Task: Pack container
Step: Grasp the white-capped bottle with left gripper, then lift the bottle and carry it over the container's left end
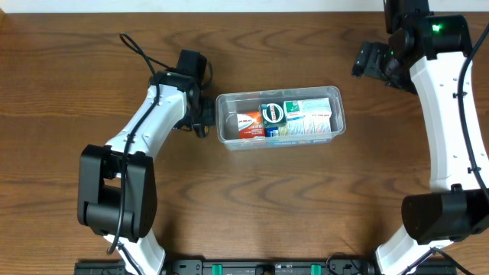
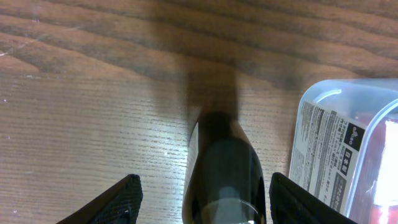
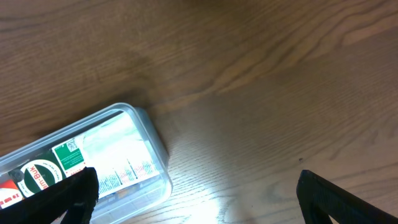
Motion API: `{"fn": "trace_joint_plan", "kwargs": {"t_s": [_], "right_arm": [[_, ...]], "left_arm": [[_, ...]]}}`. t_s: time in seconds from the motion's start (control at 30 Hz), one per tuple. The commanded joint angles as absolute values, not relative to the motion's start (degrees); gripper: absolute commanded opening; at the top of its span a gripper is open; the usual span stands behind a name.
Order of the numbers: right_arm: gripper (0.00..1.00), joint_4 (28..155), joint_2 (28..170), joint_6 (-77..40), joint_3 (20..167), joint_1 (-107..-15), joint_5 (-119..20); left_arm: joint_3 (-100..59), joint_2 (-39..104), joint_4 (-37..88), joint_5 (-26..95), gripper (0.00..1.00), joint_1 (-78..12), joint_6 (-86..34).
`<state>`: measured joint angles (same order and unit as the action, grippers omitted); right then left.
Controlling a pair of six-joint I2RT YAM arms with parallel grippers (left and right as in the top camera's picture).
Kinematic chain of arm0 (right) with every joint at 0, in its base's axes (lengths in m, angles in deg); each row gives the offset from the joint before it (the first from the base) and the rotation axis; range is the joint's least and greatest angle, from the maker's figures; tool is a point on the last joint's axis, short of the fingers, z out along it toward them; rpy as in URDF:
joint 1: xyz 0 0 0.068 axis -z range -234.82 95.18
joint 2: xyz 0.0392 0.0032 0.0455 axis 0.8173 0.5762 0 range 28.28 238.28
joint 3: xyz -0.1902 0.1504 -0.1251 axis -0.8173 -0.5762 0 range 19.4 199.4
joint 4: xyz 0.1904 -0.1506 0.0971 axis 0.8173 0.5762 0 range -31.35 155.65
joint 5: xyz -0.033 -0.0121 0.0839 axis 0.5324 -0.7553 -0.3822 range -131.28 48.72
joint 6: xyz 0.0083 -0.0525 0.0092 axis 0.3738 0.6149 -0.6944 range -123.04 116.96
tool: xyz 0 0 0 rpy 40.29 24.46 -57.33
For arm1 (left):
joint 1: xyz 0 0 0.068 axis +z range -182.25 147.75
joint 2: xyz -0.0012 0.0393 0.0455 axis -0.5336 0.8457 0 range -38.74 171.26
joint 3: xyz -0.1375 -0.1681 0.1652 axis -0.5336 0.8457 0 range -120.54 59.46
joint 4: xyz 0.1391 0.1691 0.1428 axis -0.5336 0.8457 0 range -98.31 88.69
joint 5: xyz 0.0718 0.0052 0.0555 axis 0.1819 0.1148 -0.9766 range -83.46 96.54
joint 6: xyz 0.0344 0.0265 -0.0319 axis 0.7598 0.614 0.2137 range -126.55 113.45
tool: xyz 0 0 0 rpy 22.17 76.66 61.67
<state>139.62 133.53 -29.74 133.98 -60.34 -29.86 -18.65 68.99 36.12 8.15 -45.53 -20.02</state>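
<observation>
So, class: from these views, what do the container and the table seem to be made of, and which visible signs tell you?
The container: likely clear, glossy plastic; the packed boxes show through its walls and the rim catches highlights. The table: wood or a wood-look laminate, brown with a fairly matte finish; long grain lines run across it, but which of the two cannot be told.

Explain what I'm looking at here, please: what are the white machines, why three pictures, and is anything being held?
The white machines are two robot arms at a wooden table. One picture looks down from above; the other two come from cameras on each wrist, so each shows its own black fingers. In the middle sits a clear plastic container packed with small boxes and a green box with a round logo. The left gripper stands beside the container's end with a dark object between its fingers; I cannot tell whether it is gripped. The right gripper is wide open and empty, off to the container's other side.
</observation>
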Motion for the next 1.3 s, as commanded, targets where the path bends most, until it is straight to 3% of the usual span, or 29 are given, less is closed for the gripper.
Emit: {"fn": "trace_joint_plan", "kwargs": {"t_s": [0.0, 0.2, 0.43, 0.63, 0.93, 1.27], "right_arm": [[0.99, 139.6, 133.7, -29.5, 134.1, -60.1, -29.3], [0.99, 139.6, 133.7, -29.5, 134.1, -60.1, -29.3], [0.99, 139.6, 133.7, -29.5, 134.1, -60.1, -29.3], [0.99, 139.6, 133.7, -29.5, 134.1, -60.1, -29.3], [0.99, 139.6, 133.7, -29.5, 134.1, -60.1, -29.3], [0.99, 139.6, 133.7, -29.5, 134.1, -60.1, -29.3]], "left_arm": [[-18.3, 69.6, 35.5, 8.5, 0.66, -45.5, -19.9], [-18.3, 69.6, 35.5, 8.5, 0.52, -45.6, -20.0], [-18.3, 69.6, 35.5, 8.5, 0.48, -45.6, -20.0], [-18.3, 69.6, 35.5, 8.5, 0.36, -45.6, -19.9], [-19.5, 69.3, 36.7, 8.5, 0.35, -45.5, -19.9], [-34.4, 66.3, 51.0, 8.5, 0.34, -45.6, -20.3]]}}
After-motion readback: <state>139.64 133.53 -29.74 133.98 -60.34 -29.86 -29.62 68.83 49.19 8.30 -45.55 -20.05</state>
